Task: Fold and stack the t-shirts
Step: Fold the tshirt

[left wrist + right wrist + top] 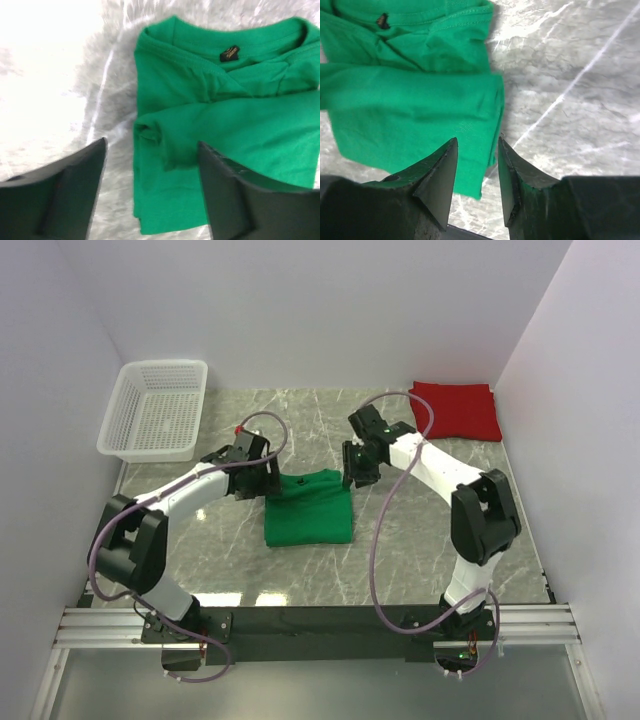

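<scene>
In the middle of the grey marble table [240, 560], the bright green soft cloth t-shirt [308, 508], folded to a rough rectangle, collar toward the far side. At the far right corner, the red cloth t-shirt [455, 408], folded flat. Left hand [268, 480] just above the green shirt's left edge, fingers spread wide, holding nothing. Right hand [352, 472] over the right edge, fingers a little apart, pinching nothing. Seems light and limp; probably sags and opens if taken at one point. Best to pinch both side edges through all layers and lift level.
</scene>
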`<control>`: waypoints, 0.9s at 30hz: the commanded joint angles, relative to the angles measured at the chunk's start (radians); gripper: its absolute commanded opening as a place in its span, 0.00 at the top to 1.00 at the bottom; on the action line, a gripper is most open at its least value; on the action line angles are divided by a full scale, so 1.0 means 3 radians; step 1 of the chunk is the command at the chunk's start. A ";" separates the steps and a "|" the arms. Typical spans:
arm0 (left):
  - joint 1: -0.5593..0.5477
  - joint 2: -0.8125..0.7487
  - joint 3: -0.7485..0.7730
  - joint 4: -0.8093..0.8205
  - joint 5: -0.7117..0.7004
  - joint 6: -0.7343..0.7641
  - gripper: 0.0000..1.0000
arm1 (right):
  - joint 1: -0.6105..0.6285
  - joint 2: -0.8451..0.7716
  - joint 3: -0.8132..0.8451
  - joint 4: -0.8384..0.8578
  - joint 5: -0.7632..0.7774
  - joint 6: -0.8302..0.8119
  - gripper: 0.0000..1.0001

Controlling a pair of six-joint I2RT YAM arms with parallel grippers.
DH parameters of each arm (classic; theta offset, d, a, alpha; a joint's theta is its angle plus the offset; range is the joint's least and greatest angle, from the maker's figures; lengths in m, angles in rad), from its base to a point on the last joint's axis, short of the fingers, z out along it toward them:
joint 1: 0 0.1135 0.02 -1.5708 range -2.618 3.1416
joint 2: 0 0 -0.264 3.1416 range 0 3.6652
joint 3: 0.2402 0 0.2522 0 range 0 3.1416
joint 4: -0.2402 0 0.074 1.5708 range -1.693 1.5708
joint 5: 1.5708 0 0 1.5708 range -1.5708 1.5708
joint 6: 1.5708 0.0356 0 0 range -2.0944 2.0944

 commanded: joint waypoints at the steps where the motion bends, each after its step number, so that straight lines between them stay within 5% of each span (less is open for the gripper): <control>1: 0.0011 -0.0413 -0.0001 0.0137 -0.0212 0.0138 0.18 | -0.0002 -0.0583 -0.0127 0.0327 0.0119 -0.0081 0.55; 4: 0.0006 -0.0719 -0.0205 0.0234 -0.0238 0.0230 0.16 | 0.0044 -0.0814 -0.0362 0.0634 -0.0059 -0.0224 0.55; 12: -0.0076 -0.0915 -0.0631 0.0725 0.0370 0.0593 0.43 | 0.0162 -0.0662 -0.0588 0.0966 -0.0714 -0.0546 0.58; 17: -0.0071 -0.0318 -0.0233 0.0781 0.0355 0.0624 0.61 | 0.0146 -0.0279 -0.0455 0.1120 -0.0970 -0.0679 0.59; 27: 0.0138 0.1078 0.0688 0.0843 0.0585 0.0532 0.67 | -0.0237 0.0616 -0.0061 0.1498 -0.1328 -0.0440 0.60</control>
